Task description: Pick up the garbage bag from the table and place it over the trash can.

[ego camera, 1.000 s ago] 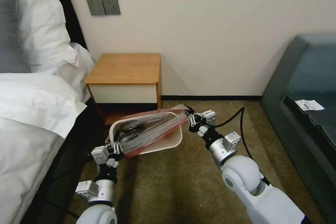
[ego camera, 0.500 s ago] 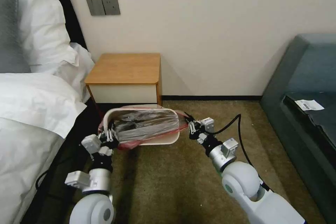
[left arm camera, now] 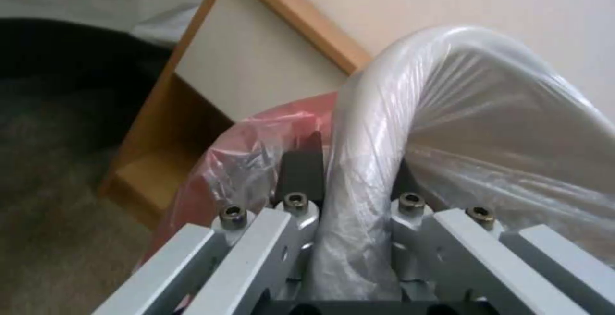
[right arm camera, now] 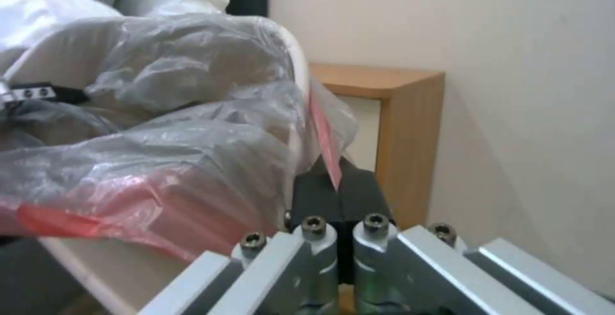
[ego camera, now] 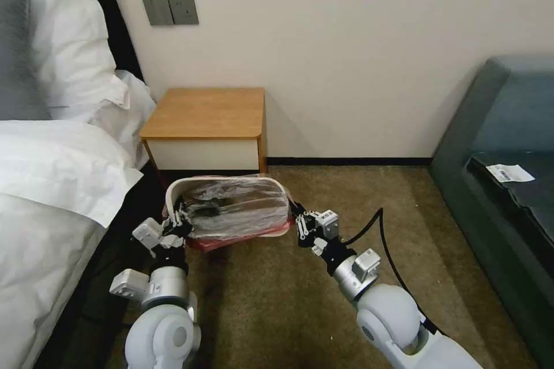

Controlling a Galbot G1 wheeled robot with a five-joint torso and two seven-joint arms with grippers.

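The trash can (ego camera: 173, 193) is held up off the carpet (ego camera: 259, 300) just in front of the counter (ego camera: 205, 112), between the two arms. The garbage bag (ego camera: 239, 207) is stretched across its mouth, clear film sagging over the opening and the red band hanging down the outer wall on the near side.

The left pincer (ego camera: 180, 222) is at the can's left end. In the left wrist view its dark fingers (left arm camera: 301, 171) sit on either side of the film-covered rolled rim (left arm camera: 365, 127), partly closed around rim and bag together (how tightly it presses is hard to judge from here).

The right pincer (ego camera: 301, 225) is just off the can's right end. In the right wrist view its two black pads (right arm camera: 320, 192) are pressed flat together, with a thin strip of the bag's red edge pinched between them and pulled taut from the can.

The counter's top is bare wood, with a bed (ego camera: 52, 184) to its left.
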